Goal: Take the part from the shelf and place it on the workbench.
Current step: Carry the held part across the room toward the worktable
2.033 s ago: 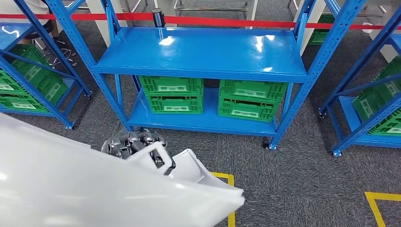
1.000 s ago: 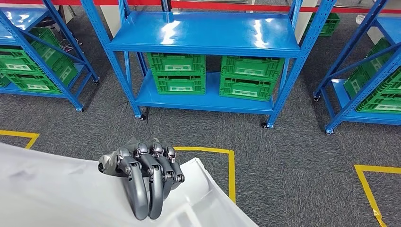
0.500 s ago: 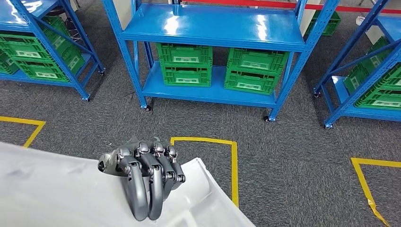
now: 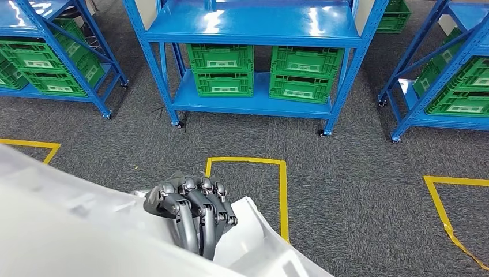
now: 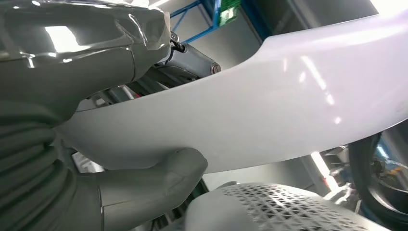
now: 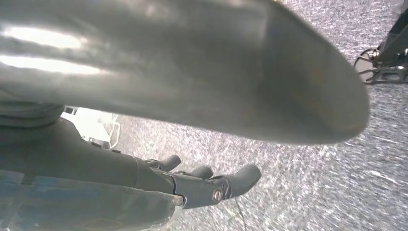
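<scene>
white part (image 4: 75, 231) fills the lower left of the head view, long axis running from far left across to the lower middle, tilted a little down toward the right. left hand (image 5: 96, 144) — thumb under the panel, upper fingers over its edge, clamping it. right hand (image 4: 193, 216) is open, fingers spread, not holding the part. blue shelf (image 4: 254, 29) lies ahead across the carpet — no workbench visible, so judged mid-carry.
</scene>
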